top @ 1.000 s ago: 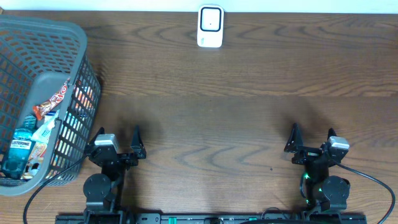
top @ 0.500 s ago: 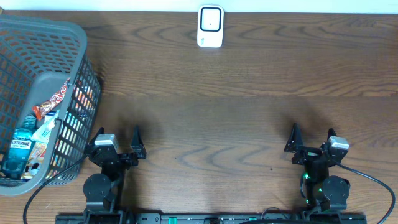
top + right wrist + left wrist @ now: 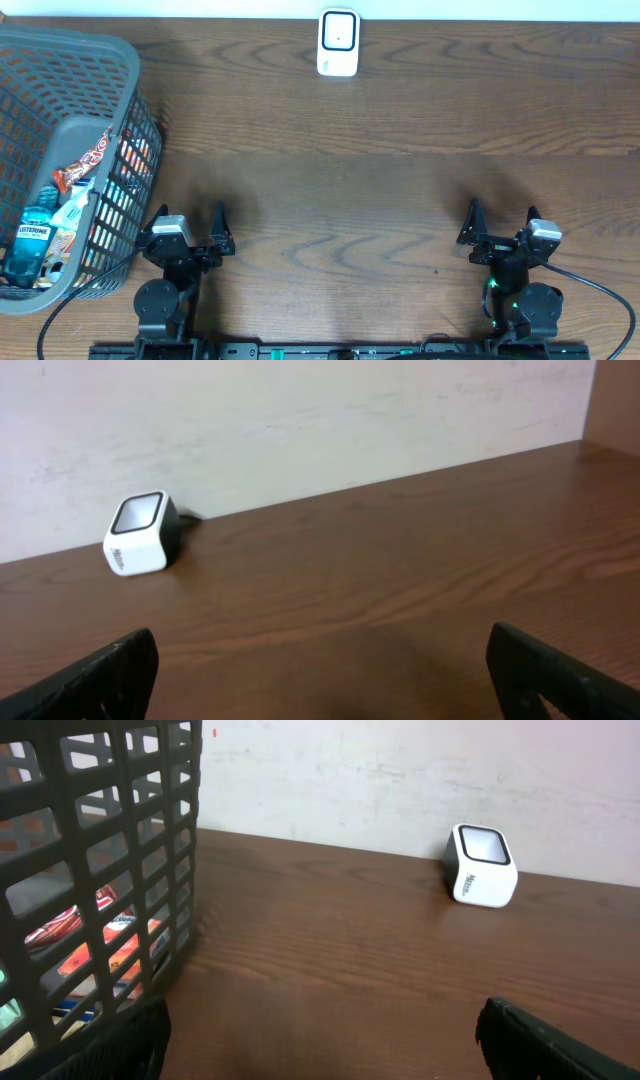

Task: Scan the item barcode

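Observation:
Items lie in a grey mesh basket [image 3: 128, 100] at the table's left: a blue-labelled mouthwash bottle [image 3: 30, 240], an orange snack wrapper [image 3: 85, 160] and other packets. No barcode can be made out on any of them. The white barcode scanner [image 3: 338, 42] stands at the far edge, centre; it also appears in the left wrist view [image 3: 482, 867] and the right wrist view [image 3: 142, 533]. My left gripper [image 3: 190, 215] rests open near the front edge beside the basket, with nothing between its fingers [image 3: 325, 1050]. My right gripper [image 3: 502, 212] is open and empty at the front right [image 3: 325, 680].
The basket wall [image 3: 110, 870] stands close on the left of my left gripper. A pale wall runs behind the table's far edge. Dark wood tabletop [image 3: 350, 180] stretches between the grippers and the scanner. A black cable trails from the right arm's base.

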`<state>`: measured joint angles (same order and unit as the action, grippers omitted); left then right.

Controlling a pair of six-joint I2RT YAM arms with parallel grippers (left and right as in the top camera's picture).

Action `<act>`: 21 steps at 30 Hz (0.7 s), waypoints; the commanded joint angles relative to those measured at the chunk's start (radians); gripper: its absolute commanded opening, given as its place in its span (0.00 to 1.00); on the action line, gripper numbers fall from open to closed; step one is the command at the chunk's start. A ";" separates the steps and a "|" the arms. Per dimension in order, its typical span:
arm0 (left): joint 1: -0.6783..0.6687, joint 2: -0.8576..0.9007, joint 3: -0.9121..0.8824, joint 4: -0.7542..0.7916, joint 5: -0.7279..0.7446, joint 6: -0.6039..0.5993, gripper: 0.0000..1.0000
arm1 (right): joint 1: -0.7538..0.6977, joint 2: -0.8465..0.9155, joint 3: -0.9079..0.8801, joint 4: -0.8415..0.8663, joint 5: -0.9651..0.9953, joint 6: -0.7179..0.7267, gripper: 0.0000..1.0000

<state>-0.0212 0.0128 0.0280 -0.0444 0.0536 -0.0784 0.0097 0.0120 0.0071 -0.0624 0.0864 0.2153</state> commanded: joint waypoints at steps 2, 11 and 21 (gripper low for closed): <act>-0.003 -0.009 -0.024 -0.024 -0.007 0.006 0.98 | -0.004 -0.005 -0.002 -0.002 0.009 -0.014 0.99; -0.003 -0.008 -0.024 -0.025 -0.092 0.006 0.98 | -0.004 -0.005 -0.002 -0.002 0.009 -0.014 0.99; -0.003 -0.008 -0.024 -0.021 -0.092 0.006 0.98 | -0.004 -0.005 -0.002 -0.002 0.009 -0.014 0.99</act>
<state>-0.0212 0.0128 0.0280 -0.0406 -0.0067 -0.0784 0.0097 0.0120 0.0071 -0.0624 0.0864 0.2153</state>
